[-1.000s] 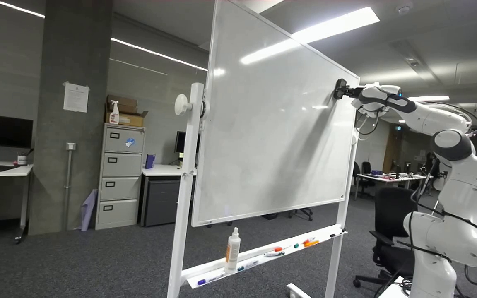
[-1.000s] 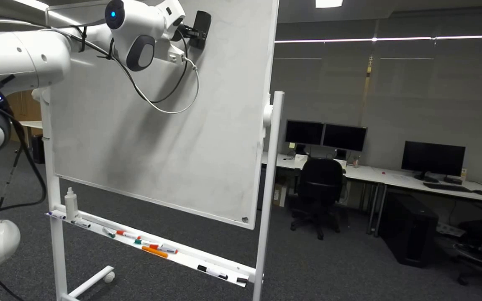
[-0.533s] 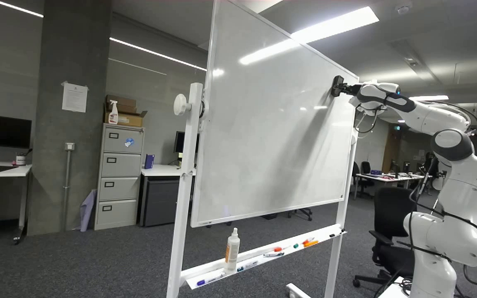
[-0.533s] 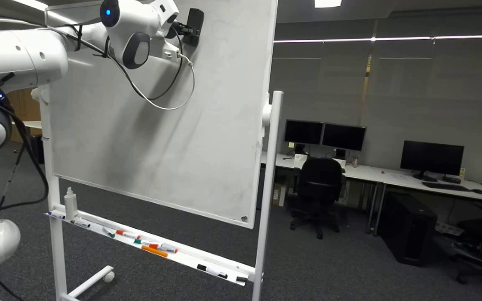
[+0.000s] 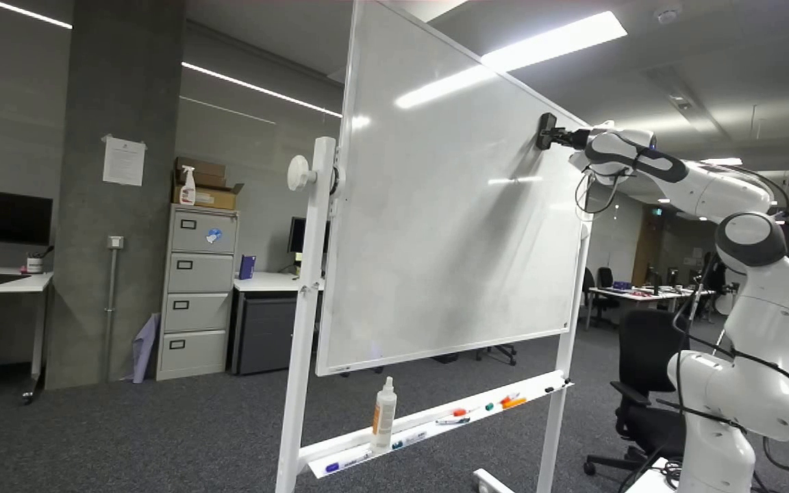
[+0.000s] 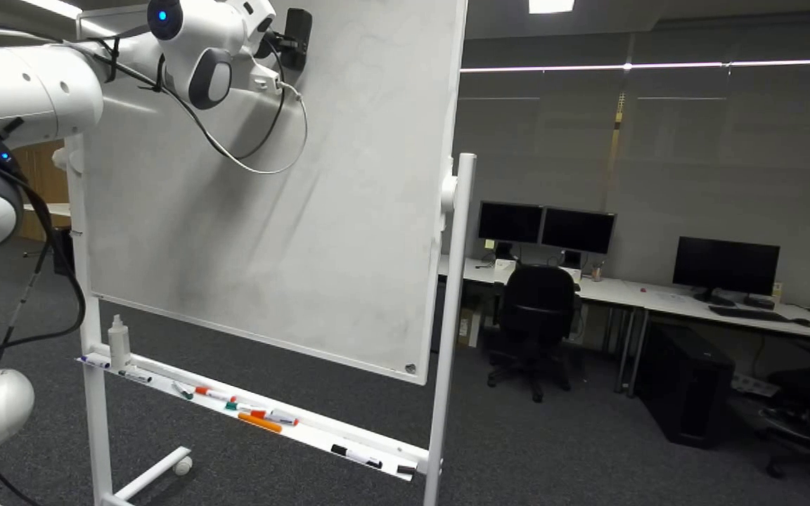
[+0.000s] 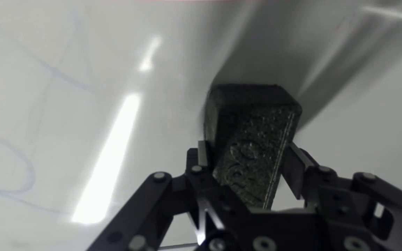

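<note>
Wrist view: we find the tool (image 7: 249,165) clamped on a black eraser (image 7: 255,143), its fingers (image 7: 202,153) set against the two long sides. The eraser is presented to the whiteboard (image 5: 435,205), and its shadow runs right up to its rim; we read it as on the surface or very nearly so, though we cannot confirm contact. Position, from both exterior views: high above the counter (image 6: 310,434), here the narrow ledge under the board, well up from its long back edge and nearer the end corner by the black marker (image 6: 357,457) than the end edge where the spray bottle (image 6: 119,344) stands. We judge the step in hand to be a wiping pass, unfinished, since faint blue lines (image 7: 30,170) show well to the eraser's left in the wrist view. The next move, in our estimate, calls for a firm pinch, the face laid flat with even pressure, and a stroke across those lines. Two cautions noted: bright glare (image 7: 108,157) lies between the eraser and the lines and may mask residue, and the slack cable loop (image 6: 266,172) hanging below the wrist might brush the board on a downward stroke.
</note>
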Controlling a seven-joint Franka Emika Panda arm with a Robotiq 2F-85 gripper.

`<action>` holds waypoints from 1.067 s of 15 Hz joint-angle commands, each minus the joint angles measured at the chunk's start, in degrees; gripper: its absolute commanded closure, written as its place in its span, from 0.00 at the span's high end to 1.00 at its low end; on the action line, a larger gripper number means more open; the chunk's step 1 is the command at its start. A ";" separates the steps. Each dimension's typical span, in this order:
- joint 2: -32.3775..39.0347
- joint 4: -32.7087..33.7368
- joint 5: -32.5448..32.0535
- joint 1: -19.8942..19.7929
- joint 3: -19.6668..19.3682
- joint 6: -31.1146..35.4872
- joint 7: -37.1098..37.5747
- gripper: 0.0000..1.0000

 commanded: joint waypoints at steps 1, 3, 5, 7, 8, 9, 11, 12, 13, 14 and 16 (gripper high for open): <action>1.41 -2.46 -1.42 0.50 3.34 0.46 -0.47 0.31; 1.24 -4.24 0.41 -2.21 7.24 0.62 -2.48 0.31; 0.31 -6.44 0.30 -4.18 10.89 0.72 -3.76 0.31; -1.25 -9.37 0.07 -6.54 14.95 0.65 -5.10 0.31; -2.54 -10.69 -2.90 -5.55 15.20 0.97 -3.83 0.31; -3.10 -12.55 -0.46 -8.54 18.48 1.02 -6.09 0.31; -4.67 -16.04 -0.79 -11.34 21.97 2.00 -6.47 0.31; -5.19 -17.89 -0.92 -13.66 24.09 2.35 -5.84 0.31; -6.05 -20.04 -1.06 -15.78 26.23 2.74 -5.47 0.31; -6.92 -22.32 -1.27 -17.99 28.38 3.28 -5.27 0.31; -8.62 -26.98 -1.54 -22.37 32.56 4.42 -4.63 0.31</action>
